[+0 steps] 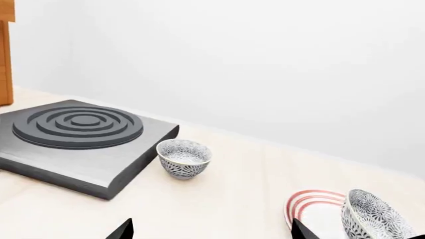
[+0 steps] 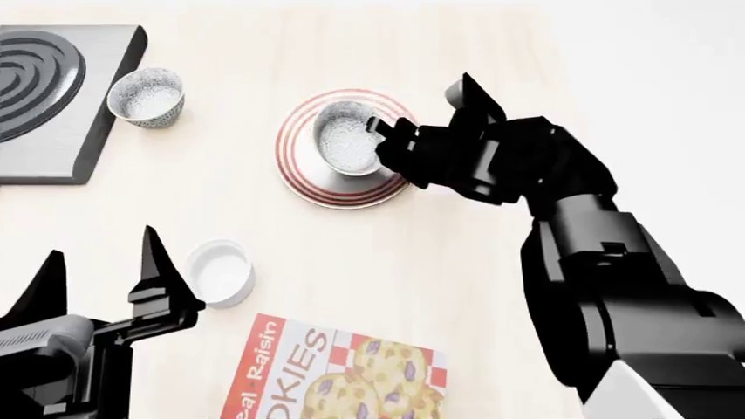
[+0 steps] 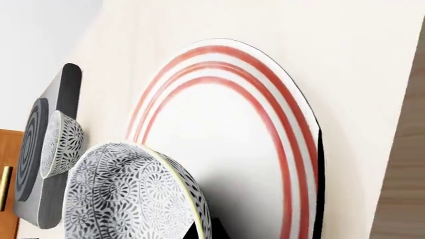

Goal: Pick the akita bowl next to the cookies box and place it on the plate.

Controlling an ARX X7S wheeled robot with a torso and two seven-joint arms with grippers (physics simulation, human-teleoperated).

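My right gripper is shut on the rim of the akita bowl, a speckled grey-on-white bowl. It holds the bowl tilted over the middle of the plate, which is white with red rings. In the right wrist view the bowl fills the near corner, its rim pinched between the fingertips of the gripper, with the plate behind it. The left wrist view shows the bowl leaning on the plate. The cookies box lies at the front. My left gripper is open and empty.
A second speckled bowl stands beside the grey stove burner block at the far left. A small plain white cup sits between my left gripper and the cookies box. A wooden cabinet edge rises behind the burner.
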